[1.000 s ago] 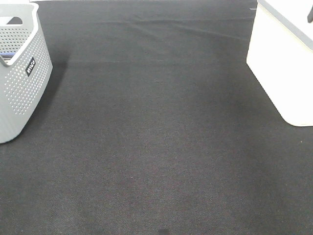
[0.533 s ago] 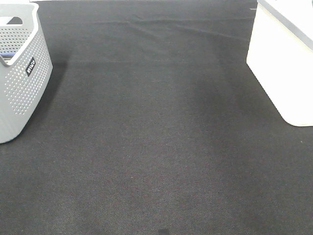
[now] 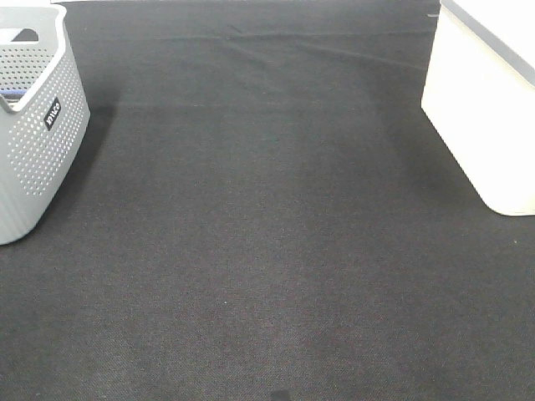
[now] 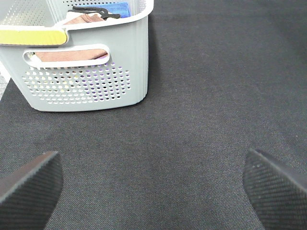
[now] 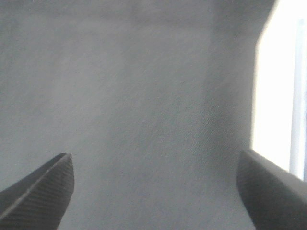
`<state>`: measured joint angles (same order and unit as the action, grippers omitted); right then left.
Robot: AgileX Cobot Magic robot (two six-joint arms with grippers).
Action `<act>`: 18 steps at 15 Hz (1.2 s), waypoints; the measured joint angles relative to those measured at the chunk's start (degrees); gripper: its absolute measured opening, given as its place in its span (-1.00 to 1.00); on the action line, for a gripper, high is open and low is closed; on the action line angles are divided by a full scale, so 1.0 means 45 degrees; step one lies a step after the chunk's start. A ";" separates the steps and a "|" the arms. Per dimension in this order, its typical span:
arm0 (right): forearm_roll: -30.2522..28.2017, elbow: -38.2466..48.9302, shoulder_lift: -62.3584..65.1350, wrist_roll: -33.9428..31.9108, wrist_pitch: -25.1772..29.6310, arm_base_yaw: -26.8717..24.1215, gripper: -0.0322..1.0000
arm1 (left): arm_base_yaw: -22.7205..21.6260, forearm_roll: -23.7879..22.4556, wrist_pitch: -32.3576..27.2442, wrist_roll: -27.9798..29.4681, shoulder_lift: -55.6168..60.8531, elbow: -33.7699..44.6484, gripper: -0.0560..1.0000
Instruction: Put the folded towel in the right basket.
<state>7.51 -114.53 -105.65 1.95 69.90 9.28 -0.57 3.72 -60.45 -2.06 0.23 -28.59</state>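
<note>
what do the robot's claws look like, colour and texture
Only the tips show. The left claw has two black, wedge-shaped fingers with a fine woven, carbon-fibre-like texture. The right claw looks the same, though that view is blurred. No cables, markings or arm links are visible.

Matt woven mat (image 3: 267, 251); smooth right basket (image 3: 485, 117); perforated plastic basket (image 3: 33, 150).

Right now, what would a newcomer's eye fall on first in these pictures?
A wide dark cloth fills the middle, with a grey perforated basket at its left edge and the cream-white right basket at its right. The left wrist view shows a blue cloth and a brownish cloth inside the grey basket. The left end effector and the right end effector hang open above the cloth.
</note>
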 joint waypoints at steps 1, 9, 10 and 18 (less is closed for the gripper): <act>-0.0064 0.0840 0.0560 -0.0025 0.0000 0.0000 0.73 | 0.0000 0.0000 0.0000 0.0000 0.0000 0.0000 0.94; -0.0178 1.1014 0.7410 -0.0433 -0.0025 -0.0013 0.73 | 0.0000 0.0000 0.0000 0.0000 0.0000 0.0000 0.94; -0.0178 1.2172 0.8225 -0.0433 -0.0025 -0.0013 0.73 | 0.0000 0.0000 0.0000 0.0000 0.0000 0.0000 0.94; -0.0675 1.8207 1.5928 -0.0344 -0.1133 -0.0013 0.73 | 0.0000 0.0000 0.0000 0.0000 0.0000 0.0000 0.94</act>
<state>4.47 -32.60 -33.98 0.40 64.80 9.22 -0.57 3.72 -60.45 -2.06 0.23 -28.59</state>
